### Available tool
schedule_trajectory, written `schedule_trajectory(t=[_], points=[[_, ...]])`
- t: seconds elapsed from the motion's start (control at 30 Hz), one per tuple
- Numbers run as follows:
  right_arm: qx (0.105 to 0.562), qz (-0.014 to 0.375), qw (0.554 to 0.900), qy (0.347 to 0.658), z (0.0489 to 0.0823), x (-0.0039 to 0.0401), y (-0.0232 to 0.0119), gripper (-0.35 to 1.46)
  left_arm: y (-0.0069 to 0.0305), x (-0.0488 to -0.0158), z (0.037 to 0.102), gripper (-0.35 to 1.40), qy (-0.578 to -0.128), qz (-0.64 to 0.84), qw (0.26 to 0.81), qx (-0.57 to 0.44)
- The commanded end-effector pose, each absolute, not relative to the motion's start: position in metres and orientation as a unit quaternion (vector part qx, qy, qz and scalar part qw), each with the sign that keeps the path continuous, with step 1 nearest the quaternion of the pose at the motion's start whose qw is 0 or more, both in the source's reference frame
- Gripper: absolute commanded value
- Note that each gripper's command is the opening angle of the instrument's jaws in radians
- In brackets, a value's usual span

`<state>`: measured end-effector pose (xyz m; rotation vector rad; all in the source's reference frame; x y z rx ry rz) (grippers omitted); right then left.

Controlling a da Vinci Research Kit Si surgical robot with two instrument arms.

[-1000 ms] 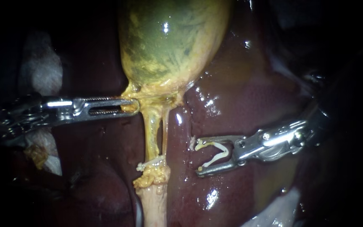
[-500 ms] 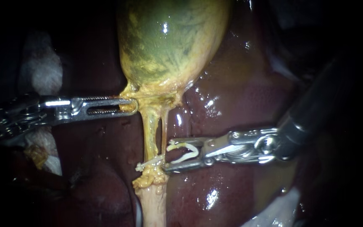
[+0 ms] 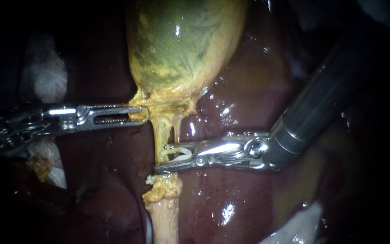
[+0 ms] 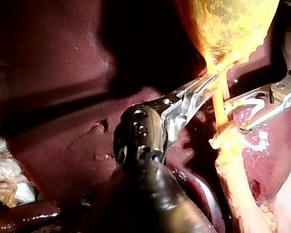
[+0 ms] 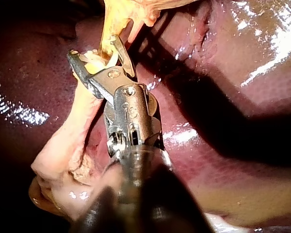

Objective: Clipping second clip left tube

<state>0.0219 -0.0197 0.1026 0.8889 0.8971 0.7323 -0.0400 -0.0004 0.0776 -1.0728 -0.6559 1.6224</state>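
White clip (image 3: 183,156) in right instrument (image 3: 160,158) partly hides the left tube (image 3: 161,133).

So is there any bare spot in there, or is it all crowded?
Bare liver lies right of the gallbladder, above the right instrument, and below it too. Crowded: the tubes, between the left instrument, the loaded clip and the placed clip.

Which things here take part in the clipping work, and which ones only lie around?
Part of the job:
- left tube
- white clip carried by the right instrument
- lower clip, already in place
- left instrument, holding the gallbladder at its narrow end

Only lying around:
- white gauze
- liver, as background
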Motion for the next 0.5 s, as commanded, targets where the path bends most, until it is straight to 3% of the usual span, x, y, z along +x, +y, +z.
schedule_trajectory(t=[0.03, 0.5], points=[[0.405, 0.334, 0.745, 0.41, 0.1029, 0.0218, -0.0197, 0.54, -0.0004, -0.04, 0.0776, -0.35, -0.273, 0.676, 0.518, -0.447], [0.398, 0.355, 0.741, 0.408, 0.1048, 0.0206, -0.0193, 0.53, -0.0006, -0.0404, 0.0771, -0.35, -0.272, 0.676, 0.519, -0.447]])
